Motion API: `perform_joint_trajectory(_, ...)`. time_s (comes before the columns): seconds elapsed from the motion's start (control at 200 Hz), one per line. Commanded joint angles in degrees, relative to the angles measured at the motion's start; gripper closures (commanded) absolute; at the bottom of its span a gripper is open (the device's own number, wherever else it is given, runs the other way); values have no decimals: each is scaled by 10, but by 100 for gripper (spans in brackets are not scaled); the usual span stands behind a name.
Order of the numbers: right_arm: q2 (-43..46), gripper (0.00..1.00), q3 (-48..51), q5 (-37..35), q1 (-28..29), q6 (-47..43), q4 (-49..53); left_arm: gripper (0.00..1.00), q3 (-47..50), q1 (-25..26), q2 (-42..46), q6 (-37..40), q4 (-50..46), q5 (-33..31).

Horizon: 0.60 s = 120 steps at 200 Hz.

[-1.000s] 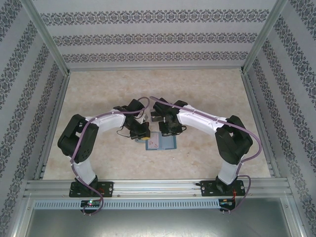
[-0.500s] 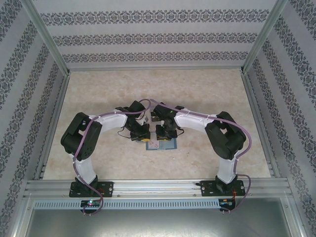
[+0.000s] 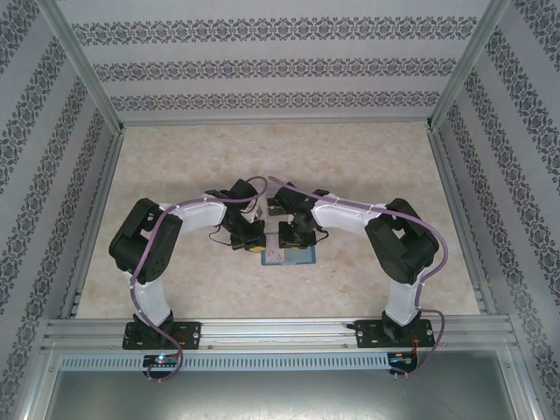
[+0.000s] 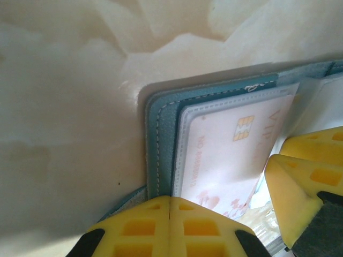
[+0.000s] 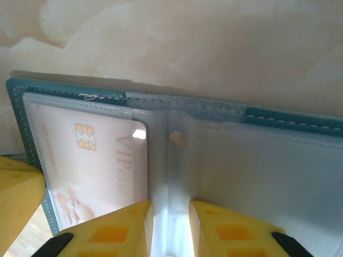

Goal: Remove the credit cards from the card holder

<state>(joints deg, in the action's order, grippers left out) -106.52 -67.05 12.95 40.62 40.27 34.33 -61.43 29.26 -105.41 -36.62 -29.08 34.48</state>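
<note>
The teal card holder (image 3: 300, 256) lies open on the table between both arms. In the left wrist view its left half (image 4: 161, 139) holds one credit card (image 4: 230, 150), pale pink-white with a gold chip, under a clear pocket. My left gripper (image 4: 170, 199) is shut, its yellow tips pressed down at the holder's left edge. From the right wrist, the same credit card (image 5: 91, 155) shows left of the holder's middle fold (image 5: 171, 160). My right gripper (image 5: 170, 206) stands narrowly open, one finger on either side of that fold. The right half's pockets (image 5: 268, 176) look pale and blank.
The marble-patterned tabletop (image 3: 367, 166) is fenced by aluminium rails and patterned walls (image 3: 52, 157). The two wrists (image 3: 273, 229) sit very close together over the holder. The right gripper's yellow fingers (image 4: 303, 182) crowd the right side of the left wrist view.
The right arm has folded in and lowered its gripper onto the holder's middle. Its jaws have spread a little. The left gripper stays shut at the holder's left edge.
</note>
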Motion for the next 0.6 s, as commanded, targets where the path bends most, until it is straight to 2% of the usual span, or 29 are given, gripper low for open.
perform_joint_trajectory(0.0, 13, 72, 18, -3, -6, 7, -6, 100, 8, 5, -5, 1, 3, -9)
perform_joint_trajectory(0.165, -6, 72, 24, 49, -3, 19, -53, 100, 22, 5, 18, -3, 2, -13)
perform_joint_trajectory(0.415, -39, 76, 9, 73, 11, 20, -63, 100, 36, 5, 66, -9, -13, -29)
perform_joint_trajectory(0.595, -30, 76, 3, 74, 20, 23, -52, 100, 29, 5, 73, -11, -20, -35)
